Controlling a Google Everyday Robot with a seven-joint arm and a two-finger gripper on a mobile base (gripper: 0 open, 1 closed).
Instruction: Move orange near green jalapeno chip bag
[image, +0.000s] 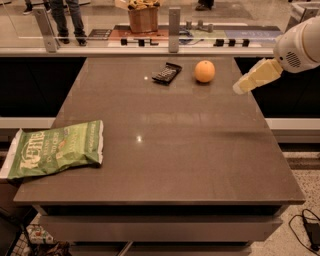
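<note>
Bench (200, 165) surface carried the orange (205, 71) at the far side, near a black packet (166, 73). The green jalapeno chip bag (55, 149) lay at the near left edge. The arm (300, 47) sloped down-left from the far right. Its gripper (246, 84) hung over the right edge, apart from the orange; whether it was open or closed could not be told.

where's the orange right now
The orange sits near the table's far edge, just right of the black packet; the gripper hangs to its right, not touching it.
</note>
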